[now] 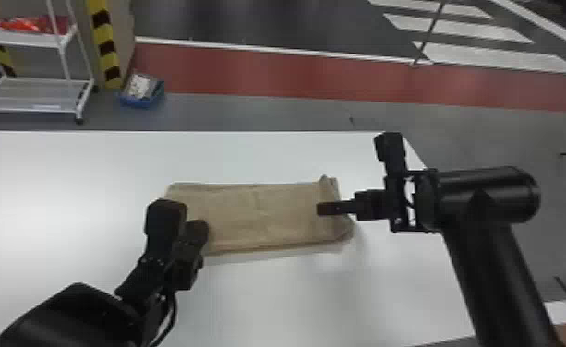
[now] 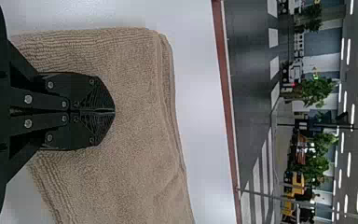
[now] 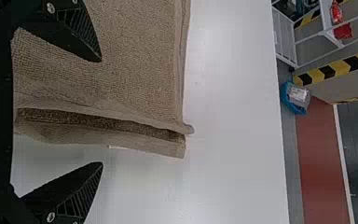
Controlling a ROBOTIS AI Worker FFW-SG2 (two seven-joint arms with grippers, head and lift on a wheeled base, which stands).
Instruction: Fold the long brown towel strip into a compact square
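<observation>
Towel strip (image 1: 258, 214) flat on table, a gripper at each end

The towel strip lies folded in layers on the white table (image 1: 295, 300), its long sides running left to right. At the right end, the layers stand slightly apart. The left gripper (image 1: 198, 227) is positioned over the left end; its fingers (image 2: 93, 95) are together, with no fabric visible between them. The right gripper (image 1: 321, 209) is at the right end, fingers (image 3: 85, 30) wide apart: one over the fabric, the other beyond the end edge.
</observation>
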